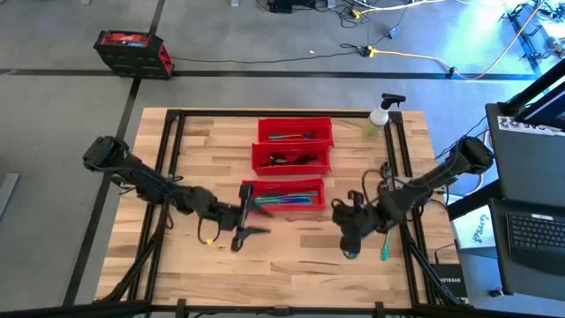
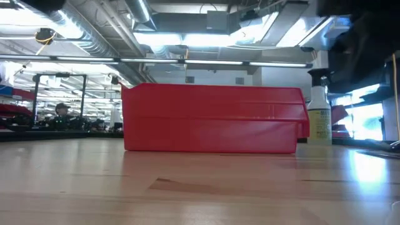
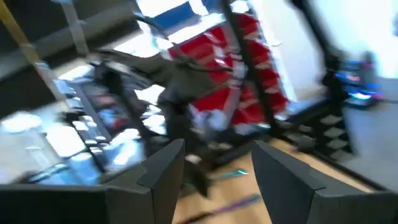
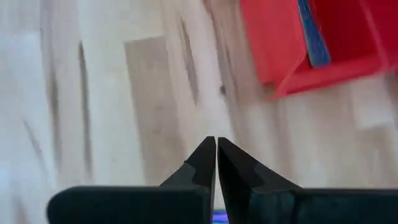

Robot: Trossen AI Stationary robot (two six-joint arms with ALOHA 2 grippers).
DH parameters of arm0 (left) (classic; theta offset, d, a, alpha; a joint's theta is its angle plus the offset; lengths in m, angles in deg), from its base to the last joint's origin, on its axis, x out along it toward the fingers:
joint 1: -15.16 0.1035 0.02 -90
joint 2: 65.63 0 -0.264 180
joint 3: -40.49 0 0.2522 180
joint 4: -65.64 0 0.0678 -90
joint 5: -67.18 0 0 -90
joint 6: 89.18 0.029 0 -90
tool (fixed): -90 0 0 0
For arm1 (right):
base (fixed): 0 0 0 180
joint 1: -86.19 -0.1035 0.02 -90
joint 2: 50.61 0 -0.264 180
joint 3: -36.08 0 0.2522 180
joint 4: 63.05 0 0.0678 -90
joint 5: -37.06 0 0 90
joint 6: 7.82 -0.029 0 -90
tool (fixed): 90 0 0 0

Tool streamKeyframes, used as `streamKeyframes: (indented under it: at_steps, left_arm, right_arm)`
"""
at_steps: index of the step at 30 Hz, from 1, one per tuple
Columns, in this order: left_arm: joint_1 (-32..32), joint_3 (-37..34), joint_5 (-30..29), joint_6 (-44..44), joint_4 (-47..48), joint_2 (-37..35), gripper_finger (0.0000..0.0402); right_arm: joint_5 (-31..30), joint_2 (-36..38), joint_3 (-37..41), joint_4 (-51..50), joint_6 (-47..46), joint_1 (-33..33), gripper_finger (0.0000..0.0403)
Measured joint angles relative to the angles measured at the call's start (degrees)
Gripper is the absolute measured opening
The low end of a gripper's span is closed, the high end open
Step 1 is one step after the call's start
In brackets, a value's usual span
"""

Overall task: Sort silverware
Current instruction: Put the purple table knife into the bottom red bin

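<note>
Silverware [image 1: 284,198] lies mostly in three red bins stacked up the middle of the high view. The nearest bin [image 1: 283,182] holds blue-teal pieces lying lengthwise; the middle bin [image 1: 291,147] holds dark pieces [image 1: 293,160]; the far bin [image 1: 296,124] holds a few slim teal ones [image 1: 291,136]. One teal piece [image 1: 385,246] lies loose on the wooden table [image 1: 282,265] at lower right of that frame, just beside the right arm. In the left wrist view one loose teal [image 3: 234,173] piece lies on the wood beyond the fingers, and a purple one is held in the right gripper.

Left gripper [image 1: 240,222]: lower centre-left of the high view, just off the nearest bin's left end. Its arm runs in from the frame's left edge, elbow bent, reaching toward centre. In its wrist view the two dark fingers [image 3: 163,174] stand clearly apart with nothing visible between them; the view is motion-blurred.

Right gripper [image 1: 350,247]: lower centre-right of the high view, arm slanting down from the right edge, wrist pointing toward the table. In its wrist view the fingertips [image 4: 205,158] are pressed together, closed on a purple piece, over bare wood, with a bin corner at upper right.

A spray bottle [image 1: 380,117] stands at the table's far right corner. The low view shows the nearest bin's long side [image 2: 212,119] across mid-frame and the bottle [image 2: 319,116] right of it.
</note>
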Motion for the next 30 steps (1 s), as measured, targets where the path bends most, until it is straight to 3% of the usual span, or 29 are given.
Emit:
streamKeyframes:
  at_steps: [6,10,17,25,30]
  left_arm:
    - [-5.3,0.0,-0.1,-3.1,2.2,3.5,0.0175]
    - [-8.6,0.1,-0.8,-8.7,1.5,6.5,0.0175]
    - [-12.8,0.1,-7.5,-15.6,-3.2,13.2,0.0175]
    - [-12.3,0.0,-9.0,-28.3,-5.4,18.4,0.0175]
    - [-12.4,0.0,-10.8,-29.1,-5.5,18.4,0.0175]
  right_arm:
    - [-2.1,-0.4,1.1,-2.1,-21.2,-8.0,0.0000]
    - [-1.7,-2.9,2.6,-4.6,-29.9,-13.2,0.0000]
    - [4.4,-11.6,2.9,-6.1,-30.4,-17.4,0.0000]
    - [3.6,-20.3,2.7,-6.7,-28.9,-17.5,0.0000]
    - [3.1,-21.0,2.5,-5.0,-28.8,-17.5,0.0000]
